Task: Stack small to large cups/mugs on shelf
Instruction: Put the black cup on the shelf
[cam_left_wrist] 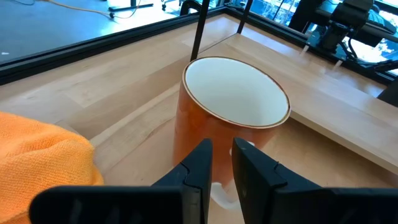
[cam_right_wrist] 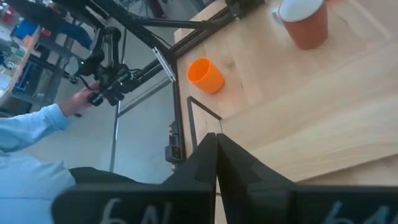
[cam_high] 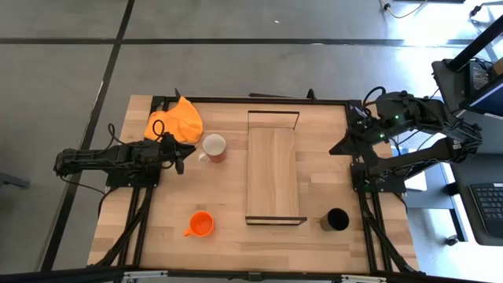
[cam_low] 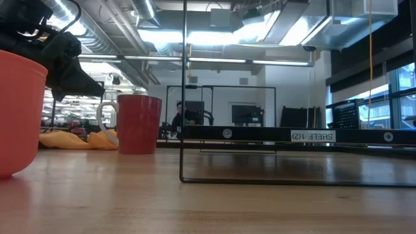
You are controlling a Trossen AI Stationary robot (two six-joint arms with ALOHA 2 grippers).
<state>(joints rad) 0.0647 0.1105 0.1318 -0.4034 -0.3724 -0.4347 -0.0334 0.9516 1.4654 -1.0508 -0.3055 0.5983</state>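
Left pincer [cam_left_wrist: 222,163]: narrow, short of the red mug's [cam_left_wrist: 231,118] handle; we squeeze before lifting.
Right pincer [cam_right_wrist: 216,149]: closed, empty, parked.
Shelf [cam_high: 273,173]: we aim there.

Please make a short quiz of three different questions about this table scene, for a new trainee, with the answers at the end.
1. True or false: the red mug already stands on the shelf.
2. Which mug is nearest the left gripper? A) the black mug B) the red mug C) the orange mug
3. Fill in: the orange cloth lies at a corner of the table on the ____ arm's side.

Key
1. False: it stands on the table, beside the shelf.
2. B: in the left wrist view the fingers are just short of its white handle.
3. left
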